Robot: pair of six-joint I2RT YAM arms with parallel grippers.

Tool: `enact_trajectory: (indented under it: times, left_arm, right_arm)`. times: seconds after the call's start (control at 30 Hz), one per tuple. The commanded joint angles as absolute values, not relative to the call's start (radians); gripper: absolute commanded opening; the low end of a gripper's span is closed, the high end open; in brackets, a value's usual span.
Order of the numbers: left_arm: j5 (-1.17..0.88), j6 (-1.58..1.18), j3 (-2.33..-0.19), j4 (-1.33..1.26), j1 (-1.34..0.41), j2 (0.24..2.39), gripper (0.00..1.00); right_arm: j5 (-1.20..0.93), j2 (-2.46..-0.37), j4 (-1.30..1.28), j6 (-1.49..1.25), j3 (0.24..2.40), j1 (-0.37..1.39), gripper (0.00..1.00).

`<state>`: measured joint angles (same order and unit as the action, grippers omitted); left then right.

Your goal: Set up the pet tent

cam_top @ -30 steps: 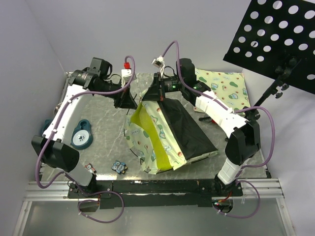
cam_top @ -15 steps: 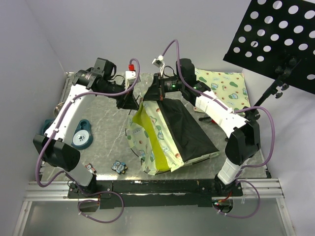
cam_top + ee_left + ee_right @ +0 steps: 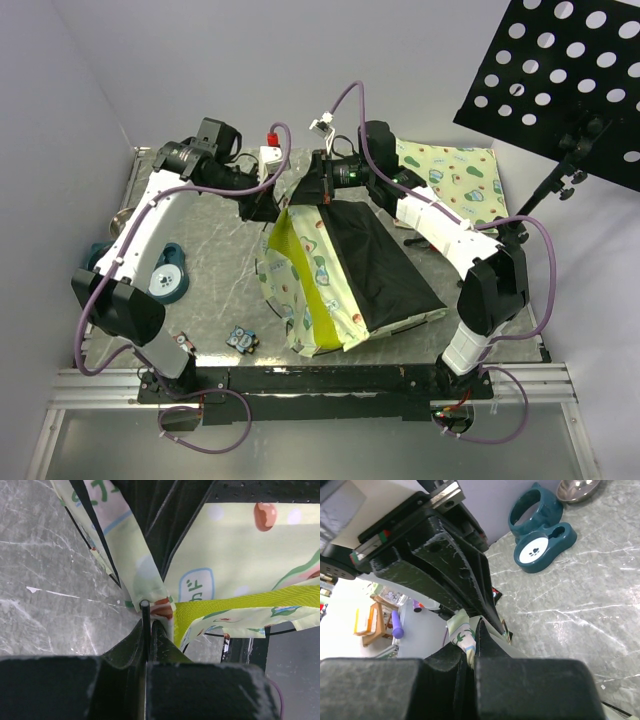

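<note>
Left gripper point(image 3: 265, 207) and right gripper point(image 3: 318, 192), both clamped tight on the tent point(image 3: 330, 275) top edge, hold it much as before.

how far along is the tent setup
Partly done: the cream-green avocado-print fabric dome tent has some volume but lies tipped, black base sheet facing up. In hand: left gripper and right gripper both pinch its far edge. Still to do: turning it base-down, standing as a dome.

Free tabletop point(image 3: 215, 262) between pet tent point(image 3: 335, 285) and feeder point(image 3: 167, 272)
</note>
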<state>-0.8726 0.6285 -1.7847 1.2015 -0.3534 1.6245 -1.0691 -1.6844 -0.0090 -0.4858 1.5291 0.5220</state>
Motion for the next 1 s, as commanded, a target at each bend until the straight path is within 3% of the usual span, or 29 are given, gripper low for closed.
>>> enact_trajectory:
  times: [0.0, 0.97]
  left_arm:
    - [-0.819, 0.676, -1.767, 1.324, -0.397, 1.643, 0.01]
    - [-0.804, 0.707, -1.717, 1.307, -0.414, 1.605, 0.01]
  right_arm:
    - [-1.048, -1.589, 0.206, -0.532, 1.56, 0.522, 0.0]
    - [-1.08, -1.598, 0.439, -0.735, 1.491, 0.486, 0.0]
